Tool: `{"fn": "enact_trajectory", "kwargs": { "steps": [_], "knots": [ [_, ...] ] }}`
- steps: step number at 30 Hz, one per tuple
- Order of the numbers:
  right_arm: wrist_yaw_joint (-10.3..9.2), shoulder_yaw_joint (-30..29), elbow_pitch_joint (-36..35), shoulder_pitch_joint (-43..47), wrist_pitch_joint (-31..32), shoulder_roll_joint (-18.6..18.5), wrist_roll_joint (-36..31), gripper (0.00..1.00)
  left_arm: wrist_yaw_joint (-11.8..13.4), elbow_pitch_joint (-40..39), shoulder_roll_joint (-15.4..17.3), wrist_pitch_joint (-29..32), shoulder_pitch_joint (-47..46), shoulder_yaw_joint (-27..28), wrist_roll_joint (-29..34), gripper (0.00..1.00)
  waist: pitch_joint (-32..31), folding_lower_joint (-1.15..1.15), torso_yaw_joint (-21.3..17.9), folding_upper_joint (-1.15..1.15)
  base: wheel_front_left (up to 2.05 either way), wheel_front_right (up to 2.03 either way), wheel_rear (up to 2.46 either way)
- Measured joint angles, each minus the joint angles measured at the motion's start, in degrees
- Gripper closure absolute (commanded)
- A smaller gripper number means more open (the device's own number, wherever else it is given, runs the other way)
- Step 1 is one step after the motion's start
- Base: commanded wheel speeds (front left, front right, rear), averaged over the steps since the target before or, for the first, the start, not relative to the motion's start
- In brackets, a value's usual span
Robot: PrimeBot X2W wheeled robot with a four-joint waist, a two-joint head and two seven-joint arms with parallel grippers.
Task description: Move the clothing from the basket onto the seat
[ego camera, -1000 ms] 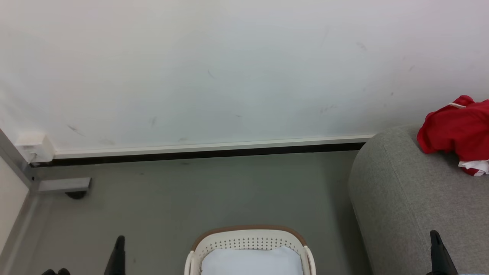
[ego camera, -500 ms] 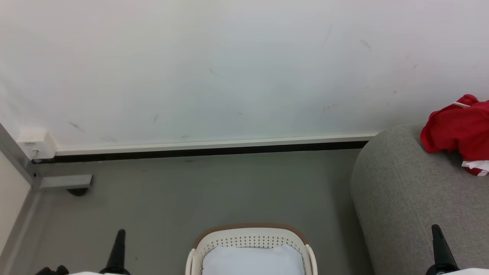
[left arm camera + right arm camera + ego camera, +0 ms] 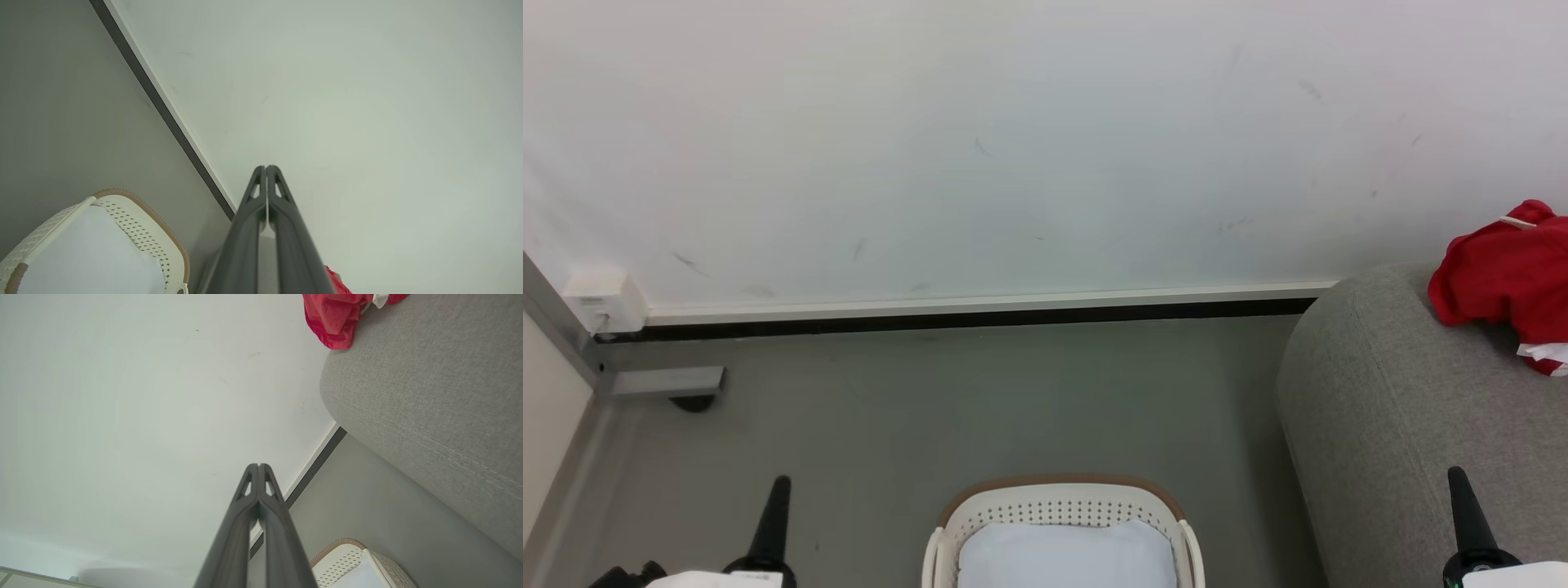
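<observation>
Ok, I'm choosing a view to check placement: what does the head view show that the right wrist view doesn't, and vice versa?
Head view's own: the left tool, a white wall box. Right wrist view's own: the right tool's fingers pressed together, white stitching on the seat. Shared: the red clothing lying on the seat, the basket holding a pale cloth.

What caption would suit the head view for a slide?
Red clothing lies on the grey seat; the basket holds a white cloth.
</observation>
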Motion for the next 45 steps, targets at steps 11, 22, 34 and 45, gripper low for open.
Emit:
{"fn": "enact_trajectory", "kwargs": {
  "steps": [11, 22, 34, 45],
  "knots": [
    [-0.01, -0.48, -0.53, -0.58, 1.43, 0.11, 6.03, 1.0, -0.2, -0.42, -0.21, 1.49, -0.61, 0.34, -5.23, 1.0, 0.37, 0.0, 0.32, 0.0, 0.0, 0.0, 0.0],
    [-0.01, -0.86, -1.01, -1.24, 2.76, 0.21, 11.52, 1.0, -0.27, -0.82, -0.37, 2.78, -1.37, 0.69, -10.12, 1.0, 0.72, 0.0, 0.64, 0.0, 0.0, 0.0, 0.0],
    [-0.02, -1.18, -1.36, -1.94, 4.12, 0.33, 16.78, 1.0, -0.35, -1.15, -0.53, 4.19, -2.21, 1.15, -15.26, 1.0, 1.12, -0.01, 0.99, 0.0, 0.0, 0.0, 0.0],
    [-0.02, -1.47, -1.7, -2.42, 5.32, 0.45, 21.26, 1.0, -0.53, -1.37, -0.63, 5.26, -2.71, 1.52, -19.33, 1.0, 1.49, -0.01, 1.31, 0.0, 0.0, 0.0, 0.0]
  ]
}}
